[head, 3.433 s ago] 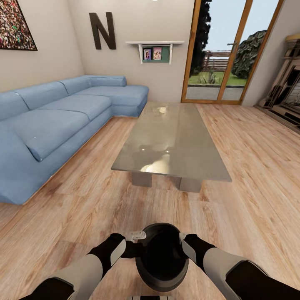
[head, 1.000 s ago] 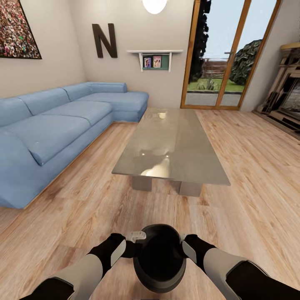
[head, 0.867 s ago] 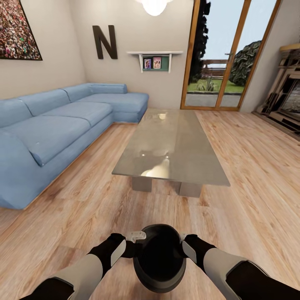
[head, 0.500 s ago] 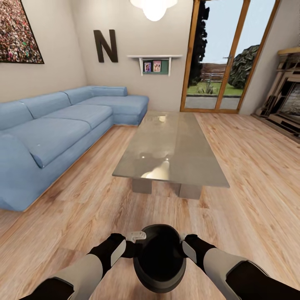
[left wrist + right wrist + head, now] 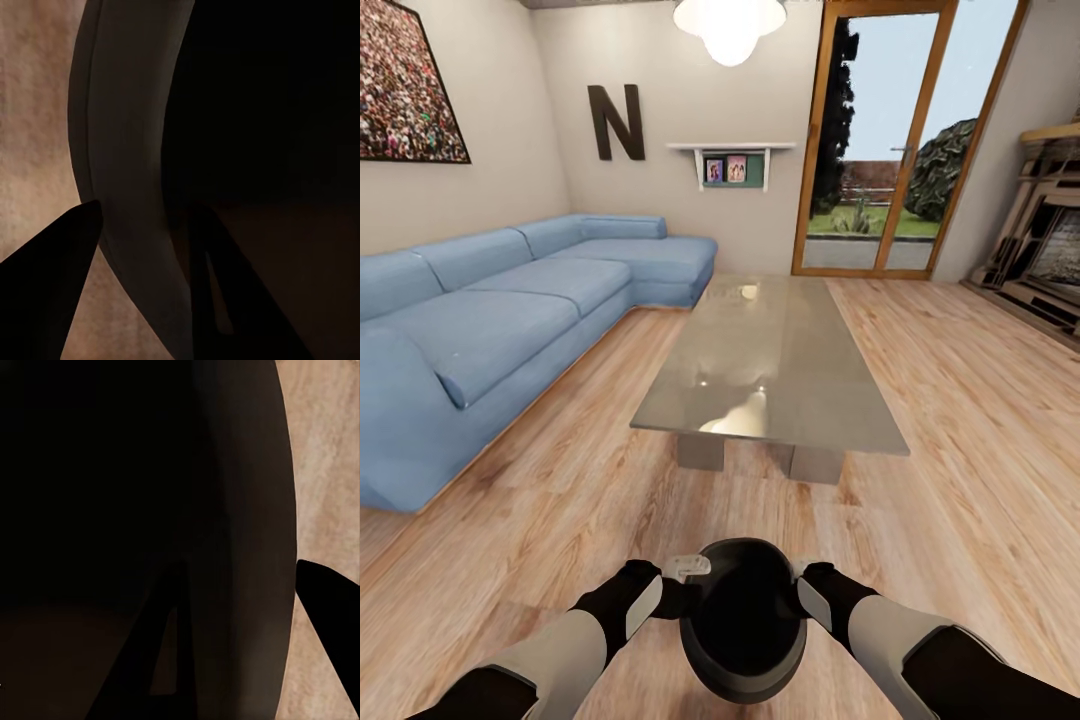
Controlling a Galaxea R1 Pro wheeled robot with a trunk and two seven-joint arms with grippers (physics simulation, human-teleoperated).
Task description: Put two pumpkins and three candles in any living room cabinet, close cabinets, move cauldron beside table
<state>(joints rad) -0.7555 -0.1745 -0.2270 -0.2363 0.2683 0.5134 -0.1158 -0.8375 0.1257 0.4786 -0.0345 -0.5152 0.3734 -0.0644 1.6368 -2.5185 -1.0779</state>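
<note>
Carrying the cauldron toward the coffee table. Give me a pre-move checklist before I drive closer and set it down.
1. Left hand on cauldron rim: ok, one finger inside, one outside.
2. Right hand on opposite rim: ok, same straddle.
3. Cauldron beside coffee table: not ok, bare floor between them.
4. Path to table's near end: ok, nothing visible on the floor.
5. Cauldron empty: cannot tell, inside too dark.

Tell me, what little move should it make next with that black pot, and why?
Probably roll a bit closer to the coffee table. Both pincers, left and right, grip the cauldron by its rim, one finger inside and one outside, and bare floor separates it from the table's near end.
</note>
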